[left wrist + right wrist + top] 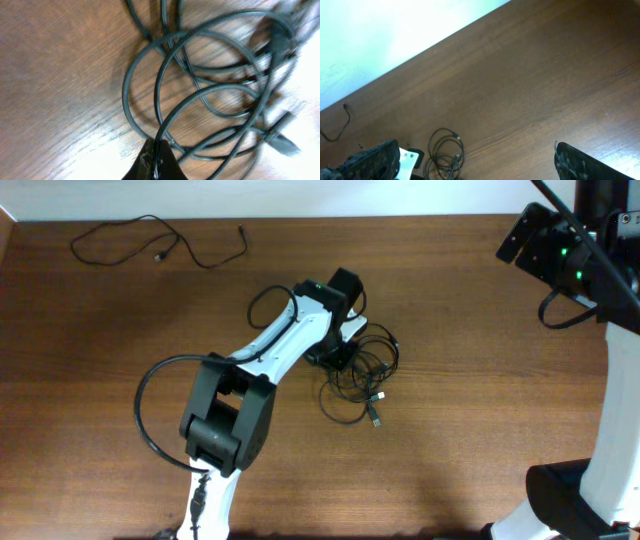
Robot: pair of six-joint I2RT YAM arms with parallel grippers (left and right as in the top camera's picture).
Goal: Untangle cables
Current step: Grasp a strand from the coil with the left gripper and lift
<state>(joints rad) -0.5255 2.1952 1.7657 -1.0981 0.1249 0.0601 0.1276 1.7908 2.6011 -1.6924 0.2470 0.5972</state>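
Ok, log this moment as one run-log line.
left gripper: shut on cable tangle | right gripper: open, empty | loose cable: apart, far-left corner

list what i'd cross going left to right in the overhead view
loose cable → tangled coil of cables → right arm. The left arm is left out: it overlaps the tangled coil.

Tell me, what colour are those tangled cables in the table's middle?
Black; the cables show best in the left wrist view.
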